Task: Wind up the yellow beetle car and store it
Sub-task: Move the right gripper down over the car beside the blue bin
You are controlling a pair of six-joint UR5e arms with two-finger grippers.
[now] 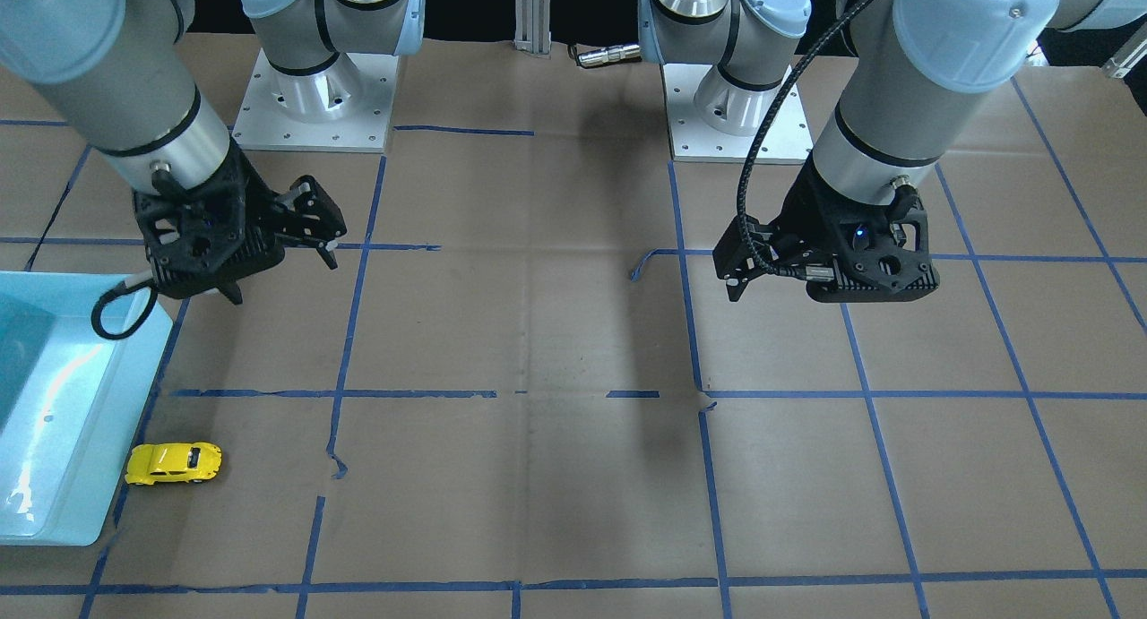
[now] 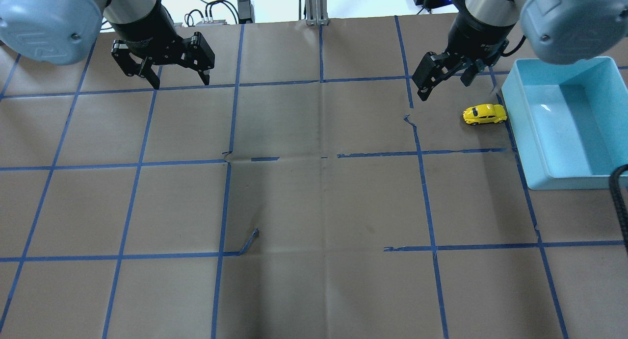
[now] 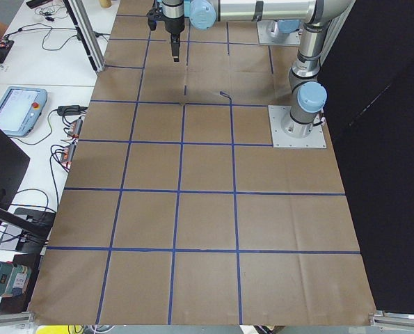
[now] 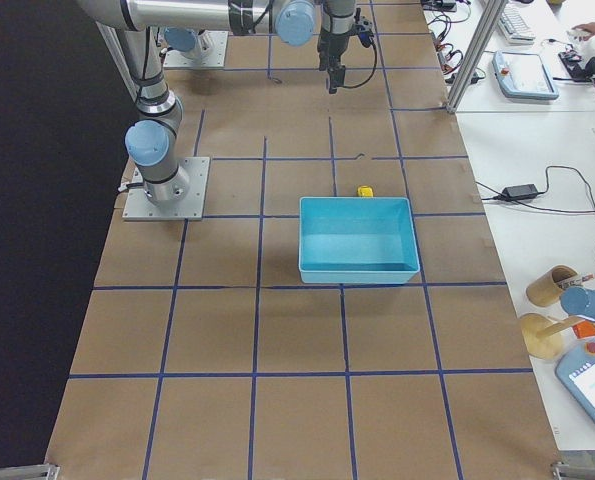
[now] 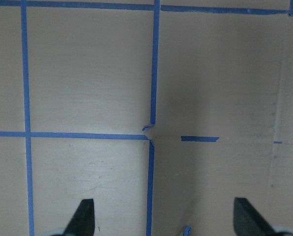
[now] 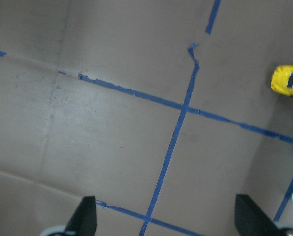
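- Far left, above the brown table (image 2: 319, 206): wide open and empty at the left gripper (image 2: 181, 84), well apart from the car.
- Right of centre: likewise spread wide with nothing held at the right gripper (image 2: 444, 88), raised off the table, near the car and slightly to the left of it in the overhead view.
- Just right of that: the car (image 2: 484, 114), upright on its wheels, lying side-on close beside the bin's wall. Cannot tell whether touching or just apart.
- Probably light and rigid, with a glossy rounded shell, so likely slippery and apt to squirt out of a hard pinch. Free-rolling too, so liable to scoot under a nudge.
- Best taken across the two flanks at mid-length, low on the body between the wheels, not nose to tail over the curves.
- For winding, probably pressed lightly down and drawn backward with the wheels kept on the table.
- Far right: the blue bin (image 2: 564, 182), open-topped, close enough for a short carry.
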